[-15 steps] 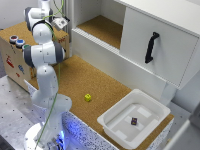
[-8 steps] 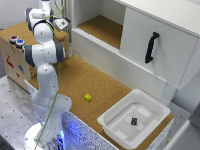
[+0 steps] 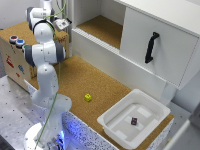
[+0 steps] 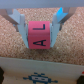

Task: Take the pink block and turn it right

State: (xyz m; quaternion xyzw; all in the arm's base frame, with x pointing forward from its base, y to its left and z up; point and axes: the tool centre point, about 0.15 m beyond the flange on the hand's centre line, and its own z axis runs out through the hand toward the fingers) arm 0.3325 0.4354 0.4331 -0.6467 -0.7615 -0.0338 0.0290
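In the wrist view the pink block (image 4: 40, 35), with dark letters on its face, sits on a cork surface between my two fingers (image 4: 20, 29). The jaws stand against its two sides. My gripper (image 4: 40, 40) is shut on it. In the exterior view my gripper (image 3: 62, 23) is at the far upper left, over the cork top of the wooden box (image 3: 20, 65). The pink block is hidden there behind the hand.
A small yellow block (image 3: 88, 97) lies on the cork table. A white tray (image 3: 112, 125) at the front right holds a small dark object (image 3: 134, 121). A white cabinet with a black handle (image 3: 151, 47) and an open shelf (image 3: 102, 27) stand behind.
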